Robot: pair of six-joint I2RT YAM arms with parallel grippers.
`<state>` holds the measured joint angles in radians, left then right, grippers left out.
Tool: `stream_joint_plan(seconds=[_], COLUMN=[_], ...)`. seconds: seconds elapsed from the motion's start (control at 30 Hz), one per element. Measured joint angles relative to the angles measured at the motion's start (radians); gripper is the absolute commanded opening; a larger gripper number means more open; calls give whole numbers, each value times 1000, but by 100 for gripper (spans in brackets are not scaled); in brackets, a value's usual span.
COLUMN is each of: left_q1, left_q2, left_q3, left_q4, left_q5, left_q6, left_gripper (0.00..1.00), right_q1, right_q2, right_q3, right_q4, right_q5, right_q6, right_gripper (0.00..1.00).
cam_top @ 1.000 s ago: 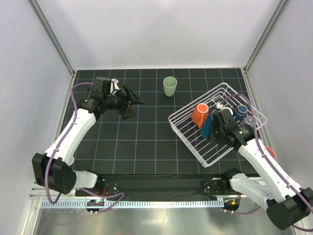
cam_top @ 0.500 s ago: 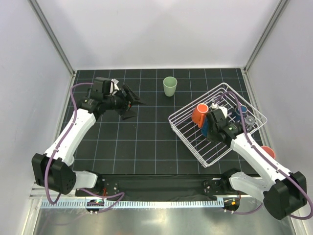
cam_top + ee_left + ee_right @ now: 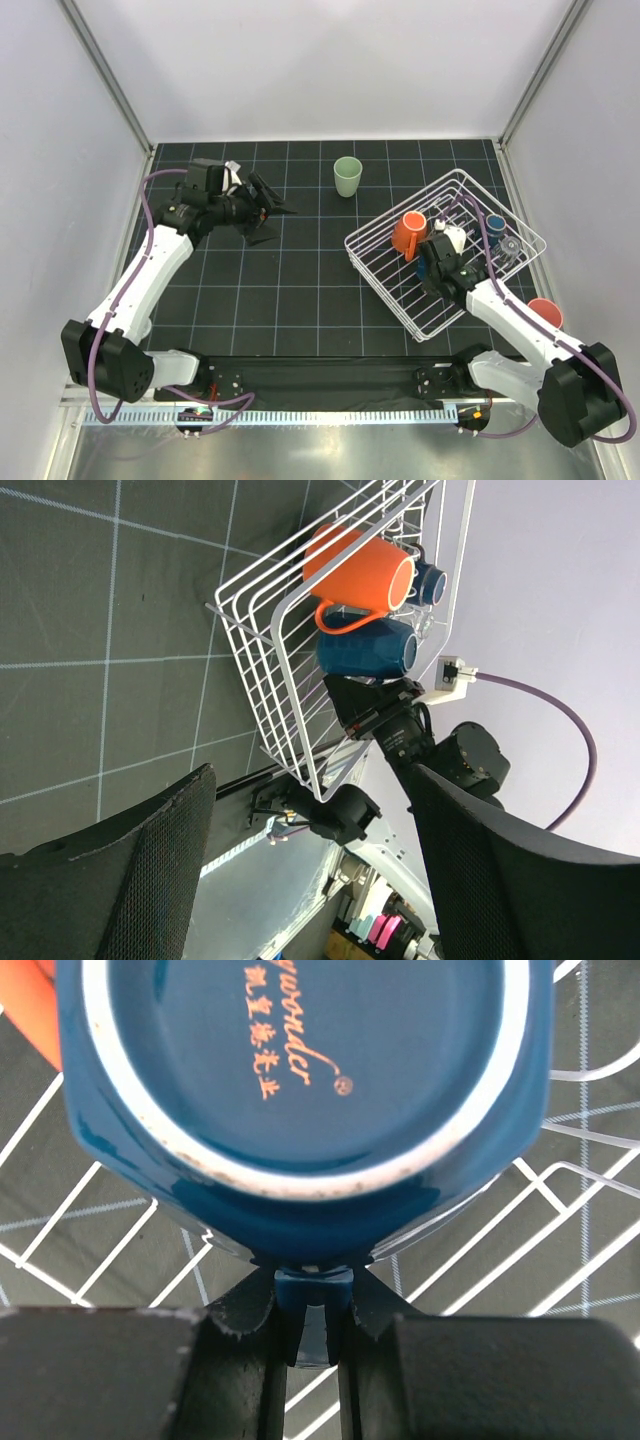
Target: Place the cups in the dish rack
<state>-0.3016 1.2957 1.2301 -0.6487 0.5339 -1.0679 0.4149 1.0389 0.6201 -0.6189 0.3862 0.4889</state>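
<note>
The right pincer [image 3: 312, 1297] is clamped on the handle of the blue mug [image 3: 300, 1060]. Its two black fingers [image 3: 240, 1322] squeeze the thin handle from both sides, and the mug's base, with its gold lettering, faces the wrist camera. The mug hangs inside the dish rack [image 3: 372, 268], a white wire basket set askew on the right part of the black gridded table [image 3: 300, 280]; white wires show under it.

An orange mug [image 3: 407, 234] sits in the rack just beside the blue one, on its left side. Farther back in the basket are a navy cup [image 3: 494, 225] and a clear glass [image 3: 512, 246], close together.

Two cups stand outside the rack. The pale green tumbler [image 3: 347, 176] is upright, mouth up, near the far edge of the table and well apart from the basket. An orange-red cup [image 3: 545, 312] is on the table off the rack's right side, beside the right arm.

The left pincer [image 3: 270, 216] hovers over the left part of the table with its jaws spread wide and nothing between them, pointing towards the rack.
</note>
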Motion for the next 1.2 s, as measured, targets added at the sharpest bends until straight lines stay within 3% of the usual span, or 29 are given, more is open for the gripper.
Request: stream_joint_plan(seconds=[0.2, 0.5, 0.93, 1.07, 1.2], left_q1=[0, 0, 0, 0, 10], left_q2=[0, -1, -10, -8, 8], left_q3=[0, 0, 2, 48, 146], left_q4=[0, -1, -26, -134, -301], left_q5=[0, 0, -21, -111, -302], left_q6=[0, 3, 18, 77, 140], left_gripper=[77, 77, 76, 77, 79], right_q1=[0, 0, 0, 0, 0], right_q2=[10, 39, 0, -36, -64], right_q3=[-28, -29, 18, 112, 212], right_q4=[57, 93, -13, -90, -179], right_q5=[11, 20, 11, 2, -3], right_q6=[26, 69, 113, 108, 90], right_gripper=[10, 45, 53, 59, 68])
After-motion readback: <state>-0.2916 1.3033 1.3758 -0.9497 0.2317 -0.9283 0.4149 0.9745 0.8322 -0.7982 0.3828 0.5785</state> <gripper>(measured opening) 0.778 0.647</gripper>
